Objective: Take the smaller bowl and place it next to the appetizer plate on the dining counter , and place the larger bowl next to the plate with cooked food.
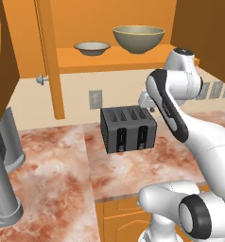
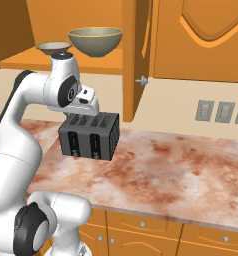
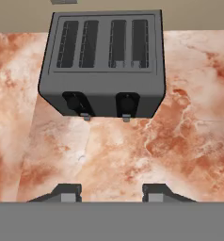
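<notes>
Bowls sit side by side on an open orange shelf above the surface: the smaller bowl (image 1: 91, 47) to the left, shallow and beige-grey, and the larger bowl (image 1: 138, 38) just beside it on the right, deep and olive with a yellow rim. Both stand upright and apart from each other. The gripper (image 3: 112, 192) hangs well below them, over the marbled reddish surface (image 3: 180, 141), pointing down at it; its fingertips (image 3: 69, 192) stand apart with nothing between them, so it is released and empty. A dark four-slot toaster (image 3: 102, 63) stands on the surface just ahead of the gripper, near but not touched. In the left base view the arm's hand is in front of the toaster's (image 1: 128, 129) right side, with the shelf and both bowls high above and somewhat to its left. In the right base view the bowls (image 2: 95, 41) show above the arm's upper joint, the smaller one (image 2: 54, 47) partly behind it.
</notes>
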### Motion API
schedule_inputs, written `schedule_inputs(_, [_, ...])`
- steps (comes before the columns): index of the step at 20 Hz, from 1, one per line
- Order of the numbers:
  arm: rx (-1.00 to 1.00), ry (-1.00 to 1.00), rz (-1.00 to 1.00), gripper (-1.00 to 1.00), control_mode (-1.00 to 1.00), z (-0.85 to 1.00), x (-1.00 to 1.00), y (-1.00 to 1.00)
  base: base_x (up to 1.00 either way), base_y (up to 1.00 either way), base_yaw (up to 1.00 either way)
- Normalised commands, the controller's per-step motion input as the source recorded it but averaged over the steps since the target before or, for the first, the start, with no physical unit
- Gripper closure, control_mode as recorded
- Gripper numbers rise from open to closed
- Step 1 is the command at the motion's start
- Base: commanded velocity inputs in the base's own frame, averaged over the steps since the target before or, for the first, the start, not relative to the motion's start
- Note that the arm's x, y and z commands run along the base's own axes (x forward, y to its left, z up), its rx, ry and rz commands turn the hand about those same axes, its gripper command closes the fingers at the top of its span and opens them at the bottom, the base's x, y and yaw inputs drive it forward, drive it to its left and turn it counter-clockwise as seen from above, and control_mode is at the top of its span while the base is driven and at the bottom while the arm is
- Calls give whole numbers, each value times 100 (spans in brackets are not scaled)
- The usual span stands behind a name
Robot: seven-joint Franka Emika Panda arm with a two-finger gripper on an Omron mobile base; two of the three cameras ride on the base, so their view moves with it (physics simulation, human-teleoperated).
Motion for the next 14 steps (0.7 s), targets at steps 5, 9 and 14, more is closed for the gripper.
schedule_inputs(5, [0, -4, 0, -100, -100, 1, -20, 0, 0, 0, 0])
schedule_inputs(9, [-2, -29, -16, -100, -100, 24, -50, -3, 0, 0, 0])
schedule_inputs(14, [-4, -24, -18, -100, -100, 36, -40, -8, 0, 0, 0])
